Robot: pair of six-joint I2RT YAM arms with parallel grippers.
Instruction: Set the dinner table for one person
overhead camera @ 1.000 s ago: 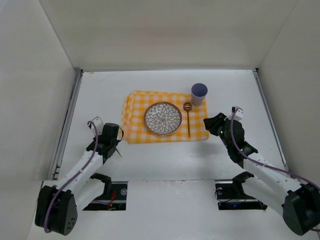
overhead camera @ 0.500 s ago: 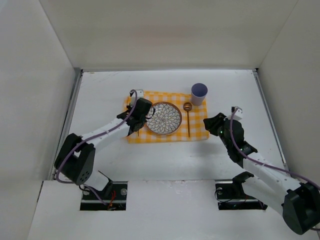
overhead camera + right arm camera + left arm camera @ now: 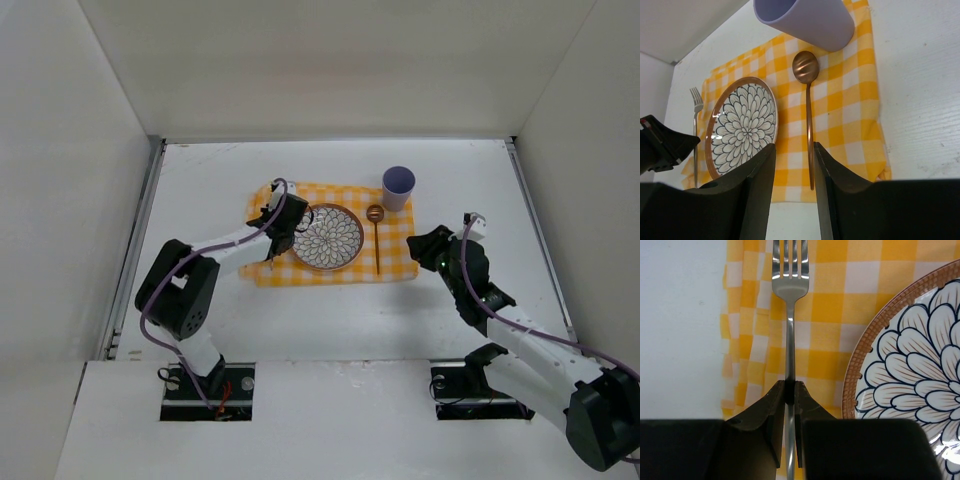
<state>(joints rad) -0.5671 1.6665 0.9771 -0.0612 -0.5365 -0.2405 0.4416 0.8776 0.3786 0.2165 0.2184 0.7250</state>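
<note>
My left gripper (image 3: 790, 387) is shut on the handle of a silver fork (image 3: 788, 315). The fork's tines point away over the left strip of the yellow-checked cloth (image 3: 830, 305), just left of the flower-patterned plate (image 3: 920, 370). I cannot tell whether the fork touches the cloth. In the top view the left gripper (image 3: 275, 228) is at the plate's (image 3: 326, 237) left rim. My right gripper (image 3: 794, 147) stands open above the white dinner table (image 3: 330, 310), by the cloth's right corner. A copper spoon (image 3: 809, 120) lies right of the plate (image 3: 742, 125).
A lilac cup (image 3: 398, 186) stands at the cloth's far right corner, beyond the spoon's (image 3: 376, 235) bowl. White walls enclose the table on three sides. Metal rails (image 3: 138, 235) run along both side edges.
My left arm has swung from the near left of the table up to the cloth's left side, carrying the fork. The right arm has stayed put.
</note>
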